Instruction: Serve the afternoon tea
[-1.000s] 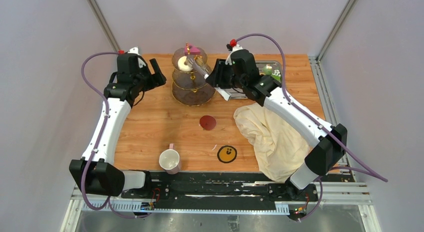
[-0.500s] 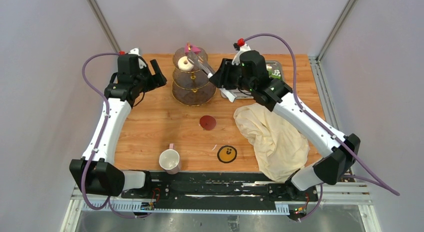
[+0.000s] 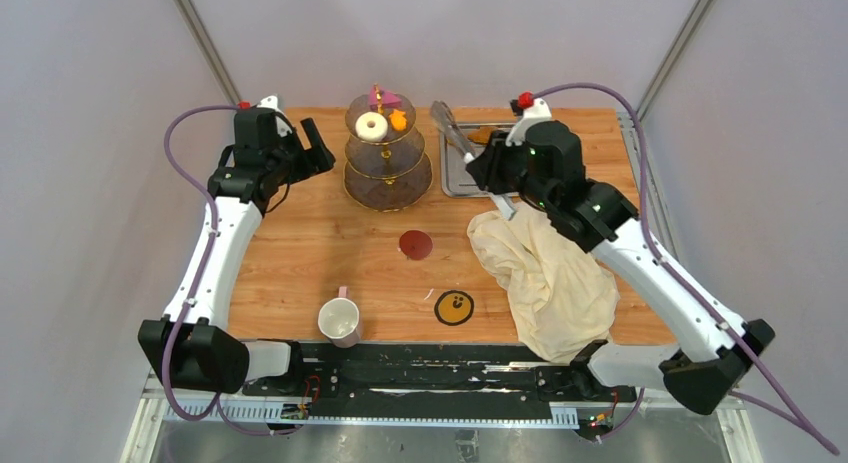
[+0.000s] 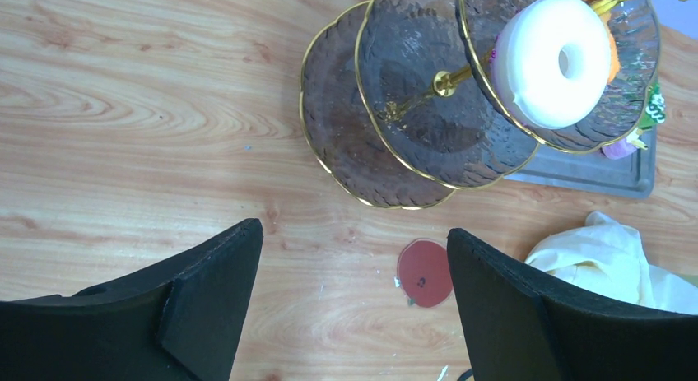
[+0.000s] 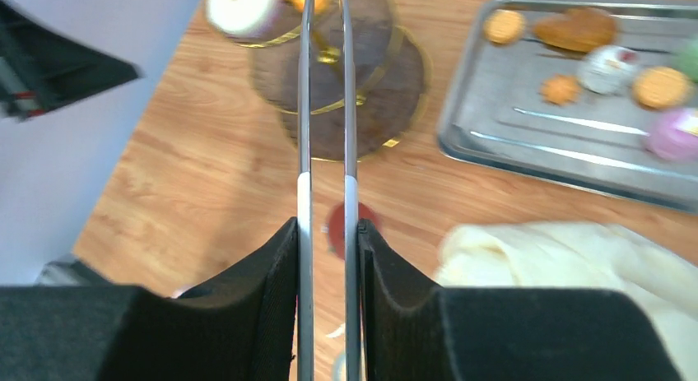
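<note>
- The left gripper [image 3: 312, 148] is held above the far left of the wooden table [image 3: 300, 243], its jaws spread wide and nothing gripped.
- A pale mug [image 3: 339, 321] is stood upright near the near edge.
- A three-tier smoky glass stand with gold stem [image 3: 388, 178] is set at the far middle. A white donut [image 3: 371, 127] and an orange cookie [image 3: 398, 120] are laid side by side on its top tier.
- Long steel tongs [image 3: 450, 128] are clamped by the right gripper [image 5: 328, 233], the blades squeezed almost together.
- Small colourful cakes [image 5: 605, 68] are kept in a rectangular steel tray [image 5: 527, 142] just right of the stand.
- A large cream cloth [image 3: 545, 273] is crumpled on the right.
</note>
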